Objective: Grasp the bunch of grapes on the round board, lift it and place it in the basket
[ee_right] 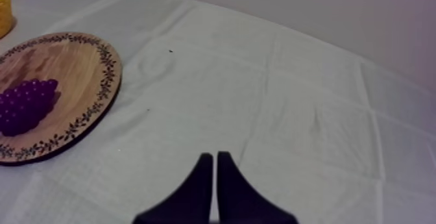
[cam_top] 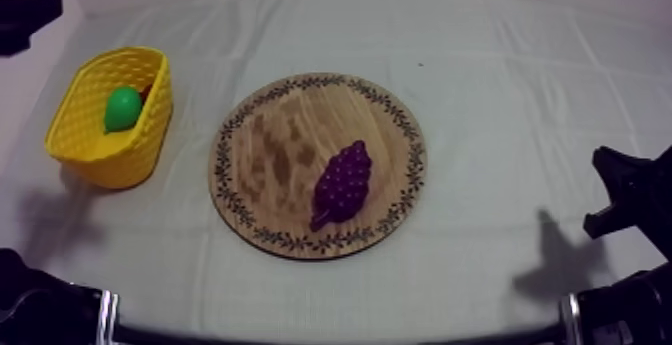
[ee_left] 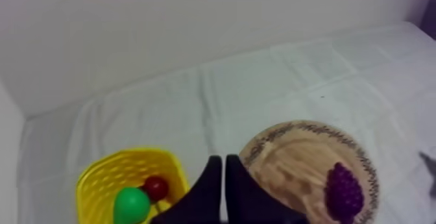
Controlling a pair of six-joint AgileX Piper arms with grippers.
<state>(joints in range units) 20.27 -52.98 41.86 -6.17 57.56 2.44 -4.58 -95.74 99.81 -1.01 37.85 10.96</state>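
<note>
One bunch of grapes (cam_top: pixel 342 182) on board (cam_top: pixel 270 154)

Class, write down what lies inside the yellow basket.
Inside the yellow basket lie a green pear and, beside it, a small red fruit. The floor beneath them is covered, so anything under them cannot be seen.

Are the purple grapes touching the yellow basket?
Apart. The top view shows the bunch of grapes lying on the wooden board, with bare wood and cloth between it and the yellow basket.
</note>
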